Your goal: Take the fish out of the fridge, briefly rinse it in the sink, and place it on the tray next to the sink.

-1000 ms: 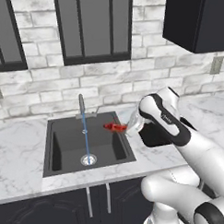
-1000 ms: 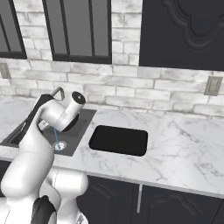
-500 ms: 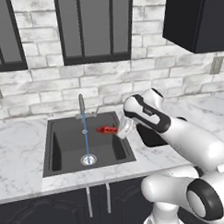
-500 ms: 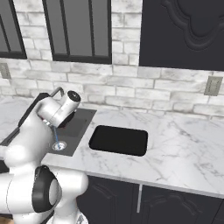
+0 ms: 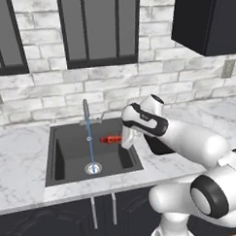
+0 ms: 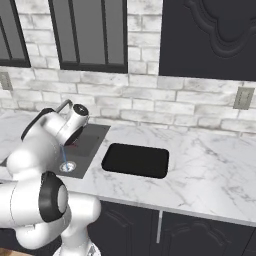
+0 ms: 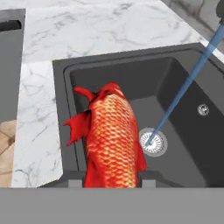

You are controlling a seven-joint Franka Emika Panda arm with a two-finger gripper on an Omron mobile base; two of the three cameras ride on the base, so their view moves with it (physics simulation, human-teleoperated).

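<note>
The red fish (image 5: 111,138) hangs over the dark grey sink (image 5: 68,161), held level with its free end a short way right of the water stream. My gripper (image 5: 122,138) is shut on the fish's other end. In the hand view the scaly red-orange fish (image 7: 111,138) rises between my fingers above the basin, with the round drain (image 7: 153,142) below and to its right. A thin blue stream of water (image 5: 90,143) falls from the tap (image 5: 86,111) onto the drain (image 5: 93,168). The black tray (image 6: 135,160) lies flat on the marble right of the sink (image 6: 90,142).
White marble counter (image 6: 210,175) stretches around the sink and tray. A brick wall with dark windows stands behind, with a black wall cupboard (image 5: 205,19) at the upper right. My white arm (image 5: 189,141) reaches across the sink's right rim.
My gripper has carried the fish leftward over the basin, closer to the running water. The stream and tap are unchanged.
</note>
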